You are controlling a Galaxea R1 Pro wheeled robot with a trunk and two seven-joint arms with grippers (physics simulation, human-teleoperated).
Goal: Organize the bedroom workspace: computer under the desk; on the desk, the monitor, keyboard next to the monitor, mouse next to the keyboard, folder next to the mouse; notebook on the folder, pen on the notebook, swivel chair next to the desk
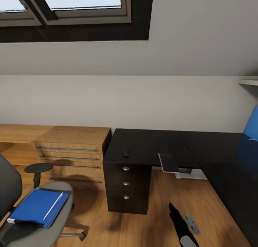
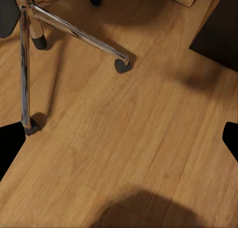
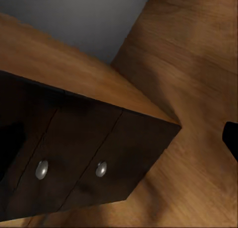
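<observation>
folder (image 1: pixel 36 207): bright blue, flat on the seat of the swivel chair (image 1: pixel 53 232), low at the robot's left in the head view; black spine edge toward the near-left side.
long axis of folder: runs from the near-left of the seat toward the far-right, roughly pointing at the bench.
pen (image 1: pixel 53 206): thin pale stick lying on the folder near its right edge, parallel to that long axis.
mouse (image 1: pixel 126 153): small and black, on the bench top above the drawers, near the front edge.
bench (image 1: pixel 150 143): glossy black l-shaped top; three-drawer unit (image 1: pixel 126 184) with round silver knobs stands between the chair and the open knee space.
front edge of the bench: a flat dark object (image 1: pixel 168 162) with a pale edge lies over it, overhanging the knee space; what it is i cannot tell.
chair base (image 2: pixel 74 32): chrome legs and casters on the wooden floor, seen from the left wrist.
left end effector: dark fingertips (image 2: pixel 10 143) show at opposite edges of the left wrist view, so it looks spread wide, holding nothing.
right end effector: dark tips (image 3: pixel 232 136) at opposite edges of the right wrist view, facing the drawer unit; it looks spread wide.
relation for next move: folder lies on the left side, so the left arm is judged nearer; it must move over to the seat.
</observation>
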